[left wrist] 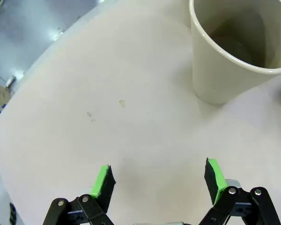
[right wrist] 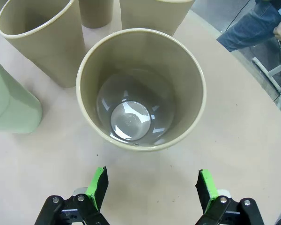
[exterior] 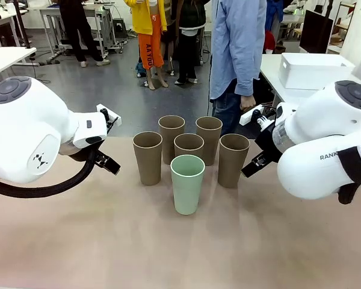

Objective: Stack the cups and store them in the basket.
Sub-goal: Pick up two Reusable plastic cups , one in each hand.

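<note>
Five tan-brown cups (exterior: 189, 147) stand upright in a cluster mid-table, with one mint green cup (exterior: 188, 183) in front of them. My left gripper (left wrist: 159, 178) is open over bare tabletop, with the leftmost tan cup (left wrist: 234, 51) ahead to its upper right. The right gripper (right wrist: 152, 183) is open too, just short of the rightmost tan cup (right wrist: 140, 89), looking down into it. The green cup (right wrist: 9, 103) shows at that view's left. Nothing is held. The white basket (exterior: 313, 69) sits on a separate table at the back right.
A person in a blue shirt (exterior: 237, 48) stands at the far side, right of centre. The left arm (exterior: 30, 129) and the right arm (exterior: 325, 147) flank the cups. The table's near half (exterior: 180, 253) is bare. The table edge runs straight behind the cups.
</note>
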`<state>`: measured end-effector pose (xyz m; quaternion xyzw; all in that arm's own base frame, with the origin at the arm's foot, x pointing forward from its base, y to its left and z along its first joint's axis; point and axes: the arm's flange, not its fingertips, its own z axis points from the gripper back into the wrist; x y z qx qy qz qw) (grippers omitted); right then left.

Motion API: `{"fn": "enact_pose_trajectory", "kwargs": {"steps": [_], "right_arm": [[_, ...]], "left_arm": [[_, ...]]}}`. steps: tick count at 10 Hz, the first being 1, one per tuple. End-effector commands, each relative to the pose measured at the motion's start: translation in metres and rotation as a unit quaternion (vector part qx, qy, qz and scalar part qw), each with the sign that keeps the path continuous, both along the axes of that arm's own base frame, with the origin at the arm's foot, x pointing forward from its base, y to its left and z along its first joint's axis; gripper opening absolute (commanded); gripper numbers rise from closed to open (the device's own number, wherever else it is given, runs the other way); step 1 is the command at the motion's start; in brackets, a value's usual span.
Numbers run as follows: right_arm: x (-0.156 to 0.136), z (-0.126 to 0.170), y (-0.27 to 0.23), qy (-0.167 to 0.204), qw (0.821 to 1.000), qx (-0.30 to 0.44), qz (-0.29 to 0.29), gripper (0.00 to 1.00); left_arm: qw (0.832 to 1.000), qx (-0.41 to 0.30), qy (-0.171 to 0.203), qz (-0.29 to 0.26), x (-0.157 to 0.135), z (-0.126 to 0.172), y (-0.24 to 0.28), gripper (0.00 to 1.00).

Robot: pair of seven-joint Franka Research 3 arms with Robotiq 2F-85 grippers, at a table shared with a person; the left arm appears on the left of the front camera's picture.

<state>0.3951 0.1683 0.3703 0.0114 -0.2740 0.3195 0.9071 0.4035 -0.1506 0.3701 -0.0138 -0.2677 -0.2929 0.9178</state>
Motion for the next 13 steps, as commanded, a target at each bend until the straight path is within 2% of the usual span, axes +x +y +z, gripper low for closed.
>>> {"fn": "enact_pose_trajectory", "kwargs": {"steps": [1,2,4,5,7,8,10,11,13], "right_arm": [[0.0,0.0,0.0,0.0,1.0,0.0,0.0,1.0],[0.002,0.026,-0.001,0.005,0.999,0.011,0.03,1.0],[-0.001,0.08,-0.009,0.016,0.999,0.012,0.038,1.0],[-0.009,0.108,-0.016,0.02,0.998,0.019,0.049,1.0],[-0.018,0.144,-0.044,0.041,0.995,0.016,0.09,1.0],[-0.02,0.155,-0.066,0.051,0.991,0.02,0.123,1.0],[-0.023,0.167,-0.124,0.024,0.98,0.056,0.187,1.0],[-0.025,0.167,-0.153,0.004,0.972,0.086,0.22,1.0],[-0.031,0.156,-0.203,-0.032,0.953,0.14,0.268,1.0]], "left_arm": [[1.0,0.0,0.0,0.0,0.0,0.0,0.0,1.0],[1.0,0.0,0.0,0.0,0.0,0.0,0.0,1.0],[0.999,-0.01,0.024,-0.042,0.018,0.044,0.009,1.0],[0.997,-0.009,0.037,-0.062,0.019,0.071,0.015,1.0],[0.989,-0.019,0.068,-0.127,0.017,0.117,0.035,1.0],[0.981,-0.023,0.082,-0.176,0.015,0.137,0.051,1.0],[0.955,-0.068,0.084,-0.275,0.017,0.161,0.101,1.0],[0.943,-0.097,0.078,-0.308,0.019,0.161,0.128,1.0],[0.932,-0.145,0.037,-0.33,0.022,0.143,0.187,1.0]]}}
